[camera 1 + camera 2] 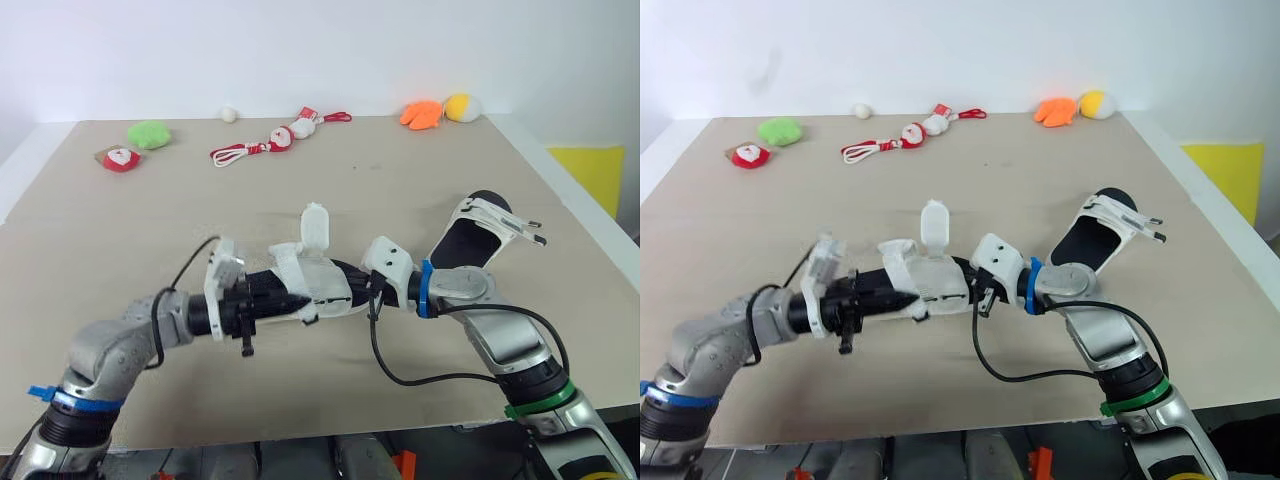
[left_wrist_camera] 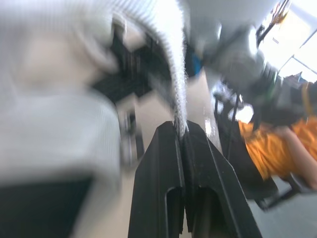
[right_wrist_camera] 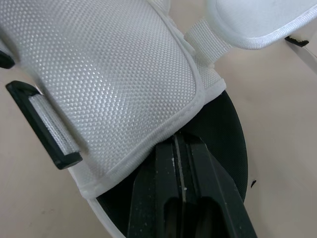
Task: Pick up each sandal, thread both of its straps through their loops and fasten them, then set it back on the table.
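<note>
Both arms angled inward, left pincer [image 2: 181, 130] and right pincer [image 3: 179, 139] pinched closed

No text, label, brand or number could be read anywhere: the sandal [image 1: 318, 282] held over the table [image 1: 420, 170] showed only plain white mesh and a black sole, the second sandal [image 1: 478, 232] bore no legible mark, and the small red tag [image 1: 306, 113] among the toys [image 1: 280, 138] at the far edge was too small to make out
</note>
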Motion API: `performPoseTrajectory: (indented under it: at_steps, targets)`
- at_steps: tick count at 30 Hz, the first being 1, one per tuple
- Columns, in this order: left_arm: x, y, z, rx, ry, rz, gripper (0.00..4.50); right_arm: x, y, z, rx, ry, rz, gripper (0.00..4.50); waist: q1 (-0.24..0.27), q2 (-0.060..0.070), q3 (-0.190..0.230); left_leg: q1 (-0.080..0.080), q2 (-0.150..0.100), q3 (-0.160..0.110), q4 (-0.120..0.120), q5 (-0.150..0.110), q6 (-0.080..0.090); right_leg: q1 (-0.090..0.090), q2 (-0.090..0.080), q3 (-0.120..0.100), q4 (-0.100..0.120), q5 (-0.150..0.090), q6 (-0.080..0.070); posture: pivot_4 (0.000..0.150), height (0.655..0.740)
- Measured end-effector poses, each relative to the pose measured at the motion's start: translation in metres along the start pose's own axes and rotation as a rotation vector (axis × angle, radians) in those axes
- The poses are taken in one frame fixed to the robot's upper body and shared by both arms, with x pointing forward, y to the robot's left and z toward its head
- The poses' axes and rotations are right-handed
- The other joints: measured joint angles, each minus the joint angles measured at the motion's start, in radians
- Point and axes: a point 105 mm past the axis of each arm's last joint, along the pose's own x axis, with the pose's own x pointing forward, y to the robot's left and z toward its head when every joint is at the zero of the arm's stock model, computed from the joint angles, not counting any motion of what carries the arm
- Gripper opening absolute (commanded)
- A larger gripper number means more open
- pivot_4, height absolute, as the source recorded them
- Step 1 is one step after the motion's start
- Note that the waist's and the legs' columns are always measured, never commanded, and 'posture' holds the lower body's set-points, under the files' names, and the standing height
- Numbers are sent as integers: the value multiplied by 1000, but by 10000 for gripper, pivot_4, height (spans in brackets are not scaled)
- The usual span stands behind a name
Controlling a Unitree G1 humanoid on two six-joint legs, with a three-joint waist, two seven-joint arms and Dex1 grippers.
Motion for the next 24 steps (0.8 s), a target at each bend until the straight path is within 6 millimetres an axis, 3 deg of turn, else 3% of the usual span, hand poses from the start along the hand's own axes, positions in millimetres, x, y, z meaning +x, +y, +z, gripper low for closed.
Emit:
performPoseTrajectory:
  at_steps: [5,12,24]
  targets:
    - [7,12,18,23,10,57,227,1,0,1,-1,-2,-2,0,-1,0,0,0,0,0,0,0,0,0,1,0,0,0,1,1500,7400]
    - [5,27,10,11,90,130,227,2,0,1,-3,0,-8,0,-2,0,0,0,0,0,0,0,0,0,1,0,0,1,1,1500,7400]
    - [6,18,3,-85,147,78,227,2,1,2,0,2,-11,0,-2,0,0,0,0,0,0,0,0,0,1,0,0,1,1,1500,7400]
